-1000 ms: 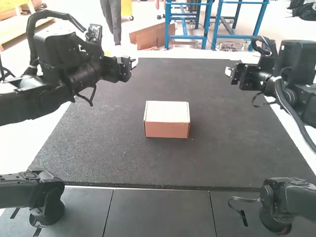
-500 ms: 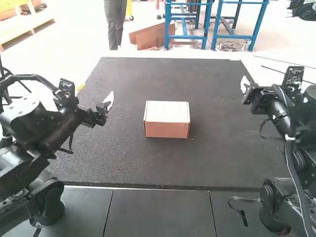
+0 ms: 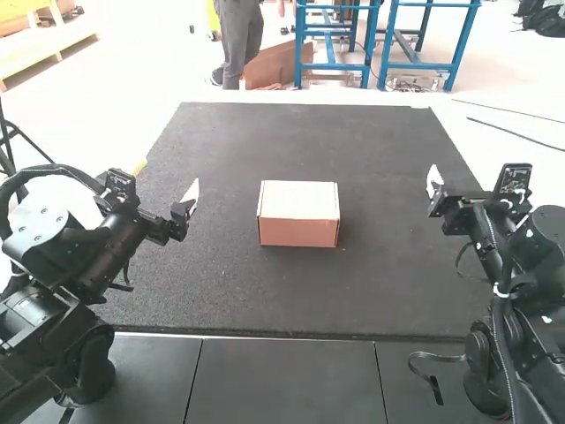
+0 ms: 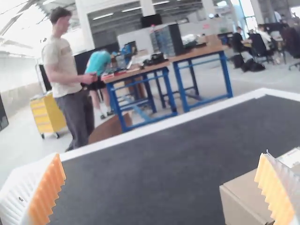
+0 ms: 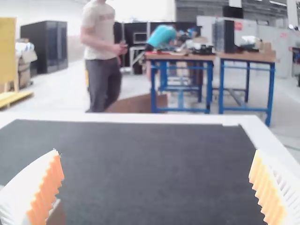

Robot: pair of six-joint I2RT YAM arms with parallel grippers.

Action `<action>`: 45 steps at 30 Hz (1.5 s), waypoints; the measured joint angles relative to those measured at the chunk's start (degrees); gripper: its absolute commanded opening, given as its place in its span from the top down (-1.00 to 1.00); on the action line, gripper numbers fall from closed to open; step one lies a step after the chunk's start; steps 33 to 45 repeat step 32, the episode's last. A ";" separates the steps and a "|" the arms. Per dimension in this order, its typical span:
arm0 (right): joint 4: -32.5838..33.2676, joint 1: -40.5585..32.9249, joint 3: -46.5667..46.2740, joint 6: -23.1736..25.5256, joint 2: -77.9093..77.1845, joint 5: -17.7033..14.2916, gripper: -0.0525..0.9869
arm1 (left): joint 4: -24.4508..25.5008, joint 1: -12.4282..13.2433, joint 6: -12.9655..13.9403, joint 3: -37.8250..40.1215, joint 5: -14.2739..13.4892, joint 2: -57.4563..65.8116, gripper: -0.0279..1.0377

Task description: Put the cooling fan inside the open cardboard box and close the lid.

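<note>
Arms pulled back, lower. Cardboard box (image 3: 298,212): tan, lid shut, on mat (image 3: 388,159). L gripper (image 3: 187,201), R gripper (image 3: 434,190): fingers spread, empty. L wrist view: box corner (image 4: 243,201).

The left arm (image 3: 66,243) and right arm (image 3: 521,247) are matte black, with rounded joint housings and looping black cables (image 3: 437,357). Their fingers (image 4: 18,199) are white, ribbed, orange-padded.

Premises: an industrial workshop hall. Evidence: blue steel-framed workbenches (image 5: 246,57) loaded with equipment, black cabinets (image 5: 44,47) along the wall, a yellow cart (image 4: 46,115), cardboard sheets (image 5: 136,103) leaning against a bench, a bare pale floor (image 3: 115,88), and a black mat (image 3: 300,141) covering the table.
</note>
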State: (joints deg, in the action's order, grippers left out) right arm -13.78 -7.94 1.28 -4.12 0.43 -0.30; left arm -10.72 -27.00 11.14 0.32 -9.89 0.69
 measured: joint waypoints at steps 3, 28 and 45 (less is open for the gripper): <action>2.80 0.68 -1.05 0.44 0.00 -0.15 -0.85 | 2.84 0.02 -2.25 0.00 0.02 0.00 -0.85; 13.70 5.99 -1.05 2.38 0.02 0.02 -0.85 | 12.61 16.15 -8.79 0.00 3.26 0.00 -0.86; 13.73 5.99 -1.05 2.40 0.02 0.04 -0.85 | 12.46 15.63 -8.39 0.00 4.11 0.00 -0.86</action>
